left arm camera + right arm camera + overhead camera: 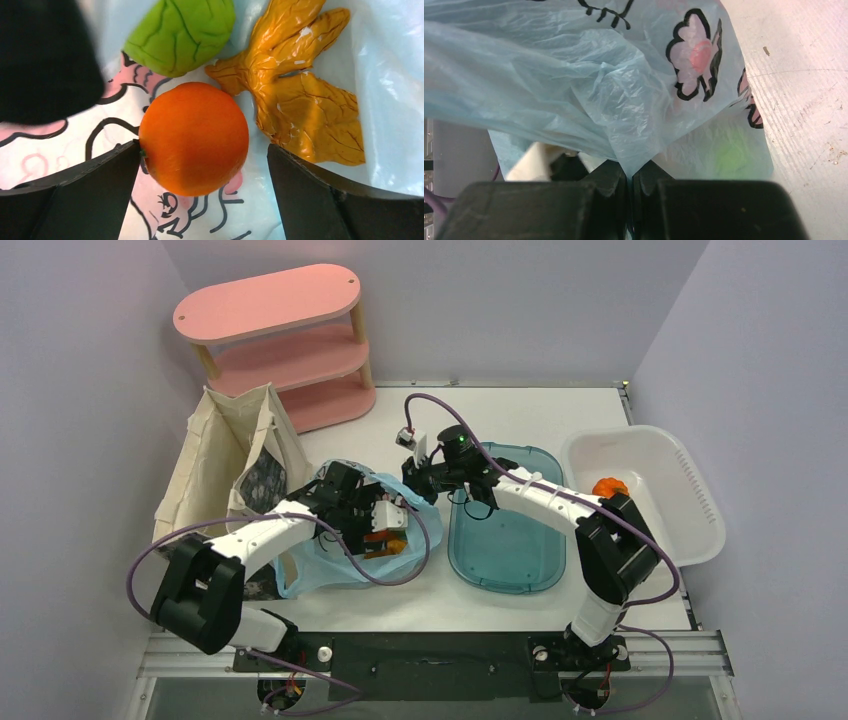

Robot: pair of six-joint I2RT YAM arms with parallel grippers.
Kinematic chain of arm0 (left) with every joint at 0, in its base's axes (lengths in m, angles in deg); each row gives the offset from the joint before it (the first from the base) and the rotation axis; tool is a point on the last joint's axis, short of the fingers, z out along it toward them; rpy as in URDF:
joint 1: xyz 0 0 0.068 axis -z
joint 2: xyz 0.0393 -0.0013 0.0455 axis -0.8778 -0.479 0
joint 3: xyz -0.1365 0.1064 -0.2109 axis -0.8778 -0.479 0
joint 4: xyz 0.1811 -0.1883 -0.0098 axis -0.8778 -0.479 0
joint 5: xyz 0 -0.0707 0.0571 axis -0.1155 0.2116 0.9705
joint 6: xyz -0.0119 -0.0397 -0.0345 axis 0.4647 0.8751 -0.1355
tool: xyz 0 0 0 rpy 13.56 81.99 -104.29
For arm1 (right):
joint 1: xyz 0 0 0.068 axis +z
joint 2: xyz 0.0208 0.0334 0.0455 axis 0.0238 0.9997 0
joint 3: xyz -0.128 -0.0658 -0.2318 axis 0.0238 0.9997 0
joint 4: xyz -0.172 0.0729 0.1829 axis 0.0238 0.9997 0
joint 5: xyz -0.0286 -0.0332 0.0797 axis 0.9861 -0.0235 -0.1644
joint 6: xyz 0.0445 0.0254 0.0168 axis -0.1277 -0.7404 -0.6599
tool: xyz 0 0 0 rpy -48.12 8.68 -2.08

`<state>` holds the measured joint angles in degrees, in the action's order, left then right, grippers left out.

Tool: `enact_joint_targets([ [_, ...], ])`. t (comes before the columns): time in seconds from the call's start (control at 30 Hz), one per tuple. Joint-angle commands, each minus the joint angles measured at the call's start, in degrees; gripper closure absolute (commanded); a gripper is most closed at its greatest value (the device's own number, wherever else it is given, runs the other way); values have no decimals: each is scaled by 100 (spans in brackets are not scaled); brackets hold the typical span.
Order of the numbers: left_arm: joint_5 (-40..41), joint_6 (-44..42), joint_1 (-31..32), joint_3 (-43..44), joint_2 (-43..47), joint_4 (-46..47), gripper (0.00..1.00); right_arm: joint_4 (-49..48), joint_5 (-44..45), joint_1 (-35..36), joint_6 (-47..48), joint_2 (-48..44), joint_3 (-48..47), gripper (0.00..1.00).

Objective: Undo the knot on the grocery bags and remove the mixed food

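Note:
The light blue grocery bag [330, 565] lies open on the table, left of centre. My left gripper [385, 525] reaches into it. In the left wrist view, the gripper [202, 150] is open with its jaws on either side of the round orange fruit [194, 137]: the left finger touches it and the right finger stands apart. The green fruit [180, 35] and a crinkled yellow-orange item [300, 85] lie just beyond it. The printed snack packet is not visible. My right gripper [415, 480] is shut on a fold of the bag's rim [630, 150]. The green fruit [731, 155] shows through the plastic.
A teal tub [505, 525] stands right of the bag. A white basin [690, 510] at the far right holds an orange item [608, 487]. A beige canvas tote [225, 455] stands left of the bag, and a pink shelf [280, 335] stands at the back.

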<state>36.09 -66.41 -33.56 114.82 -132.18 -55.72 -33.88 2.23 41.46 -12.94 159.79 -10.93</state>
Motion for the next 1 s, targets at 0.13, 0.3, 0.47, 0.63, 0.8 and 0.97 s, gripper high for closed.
enact_joint_targets([
  [0.13,-21,103,40,85,-344,229,10,-117,-86,-78,160,105,-265,100],
  [0.3,-270,245,6,38,281,106,22,-129,-64,-87,172,133,-266,100],
  [0.47,-794,392,9,314,1545,-581,40,-136,-37,-125,195,183,-345,100],
  [0.63,-808,199,16,439,2242,-1502,48,-144,-65,-165,191,285,-491,100],
  [0.8,-588,573,41,105,2427,-1105,23,-159,-93,-181,191,324,-496,100],
  [0.97,-196,848,73,146,1705,-550,14,-169,-98,-176,186,335,-486,100],
])
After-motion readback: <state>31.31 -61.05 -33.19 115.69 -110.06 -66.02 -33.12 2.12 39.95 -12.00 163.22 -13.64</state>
